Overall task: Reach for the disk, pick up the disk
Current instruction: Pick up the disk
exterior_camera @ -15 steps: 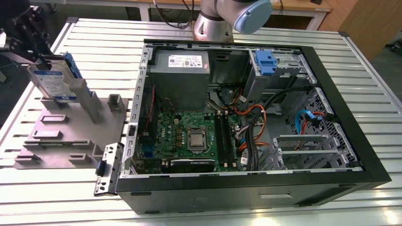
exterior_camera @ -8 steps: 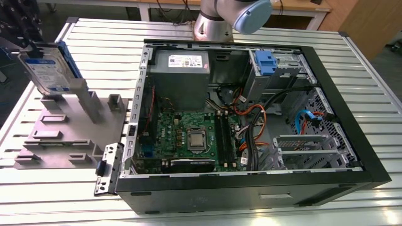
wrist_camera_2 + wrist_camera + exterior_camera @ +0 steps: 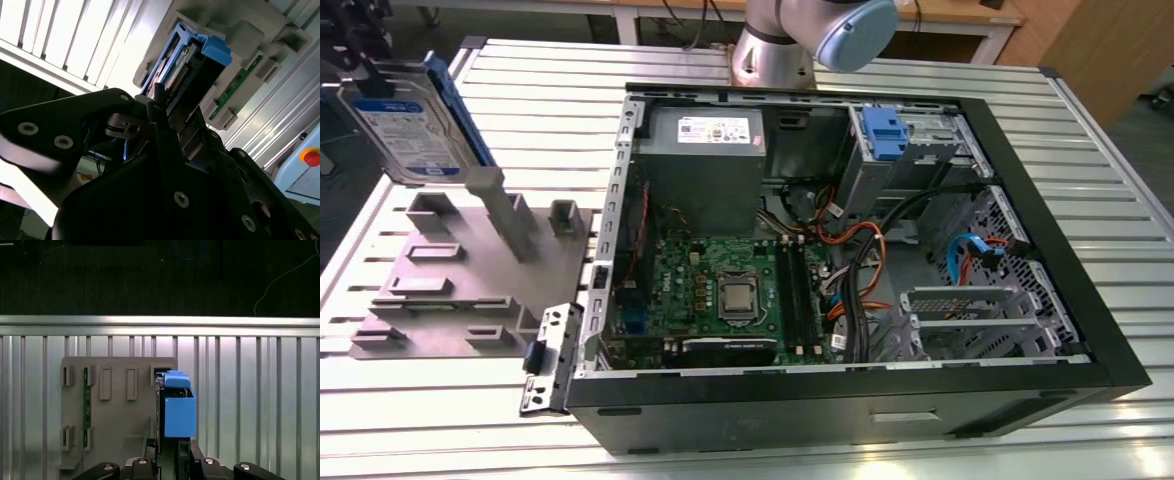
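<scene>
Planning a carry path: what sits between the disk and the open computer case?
In the exterior view, bare table slats and the upright posts of the grey fixture plate lie between the disk and the computer case.

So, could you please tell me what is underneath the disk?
The grey fixture plate lies beneath the disk, on the slatted table; the patch directly below is covered by the disk.

Item: the disk (image 3: 403, 125) — a flat silver-grey hard drive with a white-and-blue label on its broad face and blue plastic rails along its edges. It stood on edge, nearly upright, at the exterior view's left — pinched between my fingers (image 3: 160, 125).
</scene>
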Controlling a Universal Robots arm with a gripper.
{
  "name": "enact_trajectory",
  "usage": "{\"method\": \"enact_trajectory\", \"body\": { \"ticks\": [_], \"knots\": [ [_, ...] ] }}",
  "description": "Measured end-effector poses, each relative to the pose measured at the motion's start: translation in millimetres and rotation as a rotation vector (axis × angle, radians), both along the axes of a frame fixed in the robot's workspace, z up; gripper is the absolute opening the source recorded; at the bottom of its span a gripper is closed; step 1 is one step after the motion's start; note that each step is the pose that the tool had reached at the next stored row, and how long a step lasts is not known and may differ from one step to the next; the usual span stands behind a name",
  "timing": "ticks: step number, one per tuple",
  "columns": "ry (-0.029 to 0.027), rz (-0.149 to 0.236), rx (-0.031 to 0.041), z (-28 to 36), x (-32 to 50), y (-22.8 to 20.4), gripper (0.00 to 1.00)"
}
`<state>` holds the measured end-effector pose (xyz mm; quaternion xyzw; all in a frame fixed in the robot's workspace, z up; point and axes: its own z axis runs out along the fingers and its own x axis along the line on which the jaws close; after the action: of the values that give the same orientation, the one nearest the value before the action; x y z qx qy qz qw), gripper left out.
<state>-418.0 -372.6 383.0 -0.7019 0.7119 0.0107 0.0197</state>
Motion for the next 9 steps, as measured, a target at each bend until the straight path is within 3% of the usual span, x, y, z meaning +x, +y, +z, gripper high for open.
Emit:
{"method": "enact_trajectory", "body": {
  "ticks": [9],
  "knots": [
    [-0.0002,0.0,0.0002,26.0,0.0,0.0,0.35]
  ]
}}
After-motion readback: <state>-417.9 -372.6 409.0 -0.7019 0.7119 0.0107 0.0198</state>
